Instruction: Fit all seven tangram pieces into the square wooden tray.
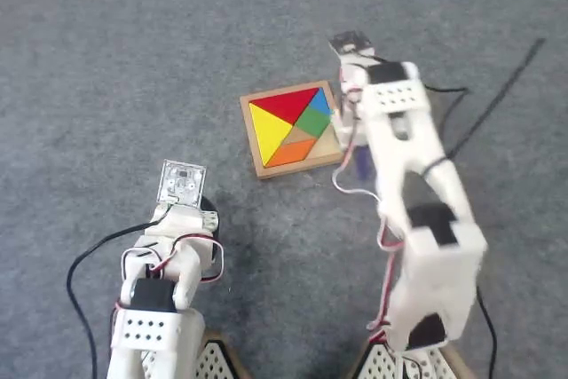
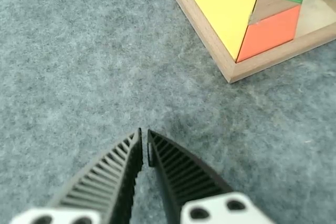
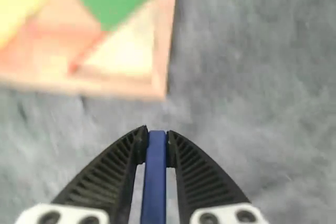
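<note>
Tray (image 1: pixel 250 138) is lying on grey carpet (image 1: pixel 133 68), holding coloured pieces (image 1: pixel 271 126). Right gripper (image 3: pixel 156 132) is pinching a dark blue piece (image 3: pixel 155 177) just beside the tray's corner. Left gripper (image 2: pixel 144 132) is pointing at the carpet near the tray, fingers pressed together.

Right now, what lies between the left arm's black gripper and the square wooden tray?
Only bare grey carpet. The left wrist view shows the stretch from the left gripper to the square wooden tray with nothing on it.
</note>
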Tool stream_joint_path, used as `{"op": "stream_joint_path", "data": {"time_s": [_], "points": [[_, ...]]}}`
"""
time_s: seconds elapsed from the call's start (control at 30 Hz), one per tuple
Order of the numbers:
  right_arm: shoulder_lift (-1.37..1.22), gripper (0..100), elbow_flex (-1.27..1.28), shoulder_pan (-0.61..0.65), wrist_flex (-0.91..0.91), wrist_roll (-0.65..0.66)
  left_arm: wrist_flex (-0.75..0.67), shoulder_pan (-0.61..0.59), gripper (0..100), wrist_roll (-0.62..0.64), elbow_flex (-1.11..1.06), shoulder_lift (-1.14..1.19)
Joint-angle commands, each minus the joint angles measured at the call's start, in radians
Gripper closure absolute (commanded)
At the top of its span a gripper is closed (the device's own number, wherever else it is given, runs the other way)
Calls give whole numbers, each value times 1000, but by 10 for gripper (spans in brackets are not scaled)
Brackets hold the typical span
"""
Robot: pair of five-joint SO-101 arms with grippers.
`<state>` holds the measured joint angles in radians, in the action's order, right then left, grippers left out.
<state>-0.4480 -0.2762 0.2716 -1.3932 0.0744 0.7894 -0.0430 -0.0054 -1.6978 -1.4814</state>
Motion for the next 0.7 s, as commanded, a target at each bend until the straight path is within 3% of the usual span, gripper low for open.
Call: {"op": "stream_joint_path", "data": {"time_s": [0.0,0.27,0.67], "points": [[-124,991,-267,50,-13,-143,8,-5,985,8,8,-14],[-352,991,-559,65,-13,-262,8,-5,985,8,8,-14],[-383,990,-580,-19,-99,-431,8,-5,985,8,8,-14]]}}
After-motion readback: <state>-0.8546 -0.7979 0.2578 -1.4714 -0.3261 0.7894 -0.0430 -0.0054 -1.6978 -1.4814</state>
